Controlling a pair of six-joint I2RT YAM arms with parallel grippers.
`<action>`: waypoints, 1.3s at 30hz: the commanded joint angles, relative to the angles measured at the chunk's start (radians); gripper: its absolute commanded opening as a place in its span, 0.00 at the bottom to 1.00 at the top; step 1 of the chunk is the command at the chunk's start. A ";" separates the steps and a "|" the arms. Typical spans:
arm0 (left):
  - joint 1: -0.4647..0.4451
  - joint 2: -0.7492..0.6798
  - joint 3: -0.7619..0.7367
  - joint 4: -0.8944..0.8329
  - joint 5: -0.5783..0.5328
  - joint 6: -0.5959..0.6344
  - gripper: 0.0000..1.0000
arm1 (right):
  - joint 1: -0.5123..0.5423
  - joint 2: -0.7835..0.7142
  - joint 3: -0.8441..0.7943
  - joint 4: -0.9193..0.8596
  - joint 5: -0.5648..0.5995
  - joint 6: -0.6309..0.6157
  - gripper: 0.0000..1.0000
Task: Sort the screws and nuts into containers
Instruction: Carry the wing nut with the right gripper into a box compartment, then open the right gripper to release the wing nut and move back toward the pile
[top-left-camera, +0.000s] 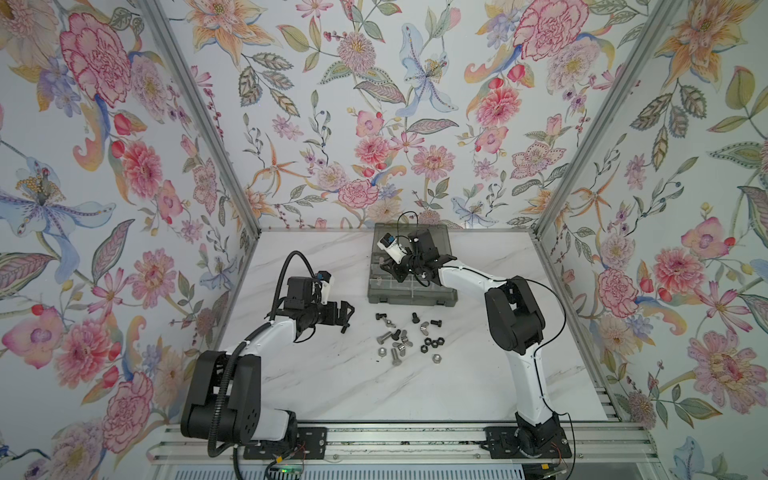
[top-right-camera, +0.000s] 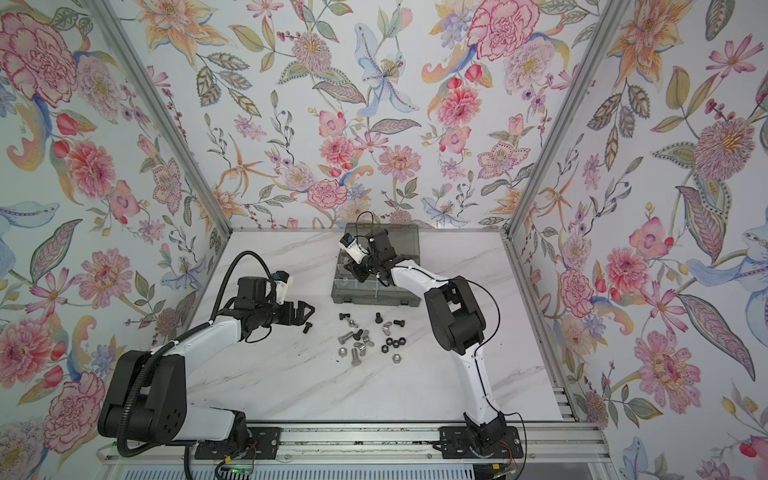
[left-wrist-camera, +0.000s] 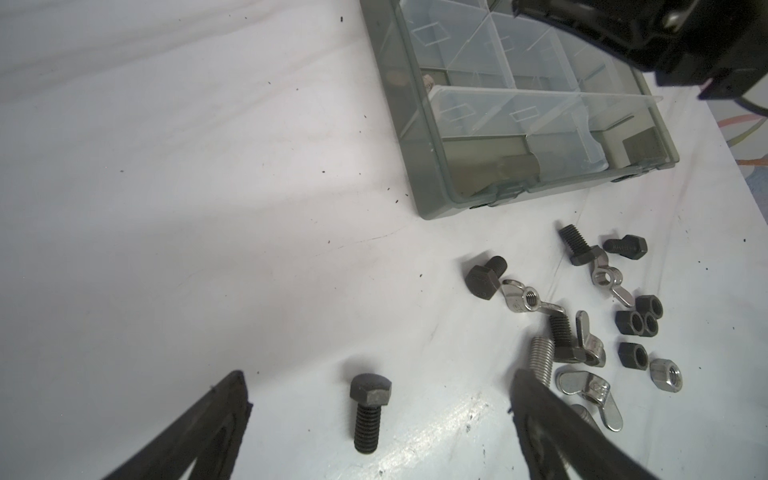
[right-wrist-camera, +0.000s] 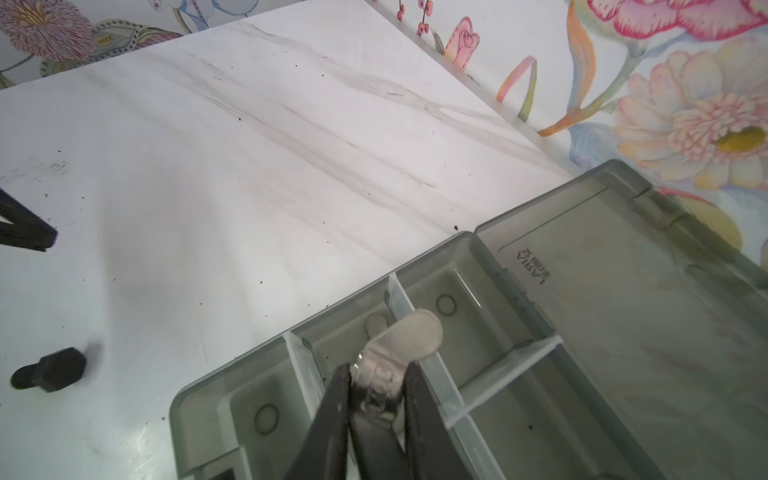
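Jaws spread wide, the left gripper (top-left-camera: 348, 314) hovers over a lone black screw (left-wrist-camera: 369, 409) just left of the pile (top-left-camera: 405, 338) mid-worktop (top-left-camera: 332, 386), bare surface all round, while the right gripper (right-wrist-camera: 377, 368), jaws clenched on a wing nut (right-wrist-camera: 409, 338) above a divider (right-wrist-camera: 401, 299) by the box's (right-wrist-camera: 195, 399) left wall near the back edge, should probably centre over one cell (right-wrist-camera: 336, 345) before releasing.

The grey box (top-left-camera: 411, 298) lies open at upper centre, black and silver screws (top-left-camera: 414, 318) and nuts (top-left-camera: 432, 344) scattered just below it, one black screw (top-left-camera: 344, 329) apart at their left, a silver wing nut (right-wrist-camera: 401, 347) held over a cell (right-wrist-camera: 336, 351).
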 joint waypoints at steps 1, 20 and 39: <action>0.010 -0.021 -0.014 0.013 0.018 -0.014 0.99 | 0.000 0.023 0.034 -0.016 0.017 0.038 0.08; 0.009 -0.041 -0.043 0.061 0.003 -0.050 0.99 | 0.005 0.037 0.011 -0.027 0.032 0.040 0.34; 0.009 -0.055 -0.080 0.116 0.007 -0.098 0.99 | 0.008 -0.158 -0.133 -0.026 0.022 0.060 0.46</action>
